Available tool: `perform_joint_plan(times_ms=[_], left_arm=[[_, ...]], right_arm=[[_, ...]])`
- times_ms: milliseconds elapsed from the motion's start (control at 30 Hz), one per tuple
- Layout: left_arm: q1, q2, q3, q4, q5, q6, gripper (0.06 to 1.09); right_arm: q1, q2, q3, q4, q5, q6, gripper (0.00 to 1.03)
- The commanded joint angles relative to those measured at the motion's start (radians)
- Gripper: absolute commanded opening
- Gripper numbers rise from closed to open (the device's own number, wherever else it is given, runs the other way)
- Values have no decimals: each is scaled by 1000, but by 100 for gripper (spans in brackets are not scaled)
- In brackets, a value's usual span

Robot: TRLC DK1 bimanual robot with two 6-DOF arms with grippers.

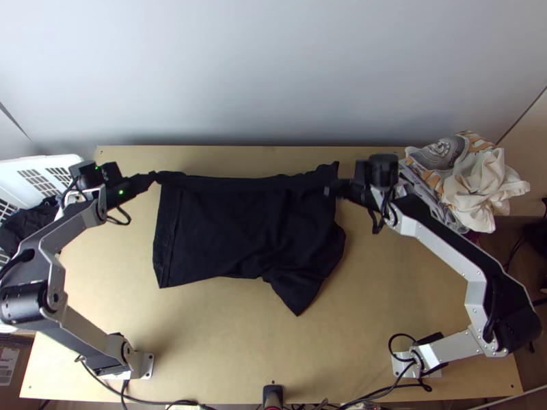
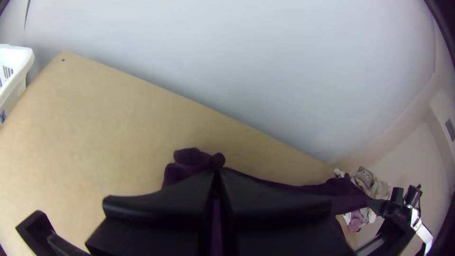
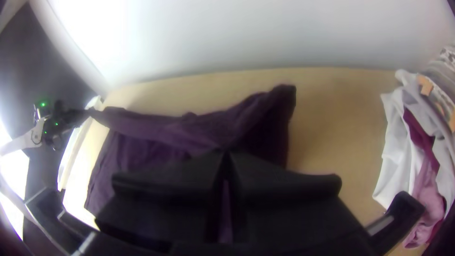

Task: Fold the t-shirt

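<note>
Arms (image 1: 437,242), t-shirt (image 1: 225,229) lying crosswise, corner (image 1: 297,306) nearward

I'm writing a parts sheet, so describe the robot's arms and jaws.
The left arm and right arm have silver-grey links, black joints and looping black cables. Each ends in black jaws with two wide, flat fingers. Green lights show near the left jaws.

The t-shirt (image 1: 225,229) is black, the table (image 1: 355,301) tan, the piled cloth (image 1: 448,150) patterned grey-and-orange.

white slotted basket (image 1: 42,161), heaped cream and patterned cloths (image 1: 472,179), pale wall (image 1: 273,68)
</note>
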Motion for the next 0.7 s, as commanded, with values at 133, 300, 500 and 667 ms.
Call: perform_joint_plan(times_ms=[133, 300, 500, 667], left_arm=[[41, -120, -142, -104, 9, 88, 10], [30, -174, -202, -164, 9, 121, 10], [4, -278, -234, -335, 43, 171, 80], [36, -396, -232, -510, 66, 248, 100]], right_arm=[[44, -28, -140, -68, -14, -57, 3], [44, 3, -148, -118, -48, -112, 3], [39, -10, -180, -116, -48, -181, 100], [41, -174, -243, -124, -50, -164, 100]])
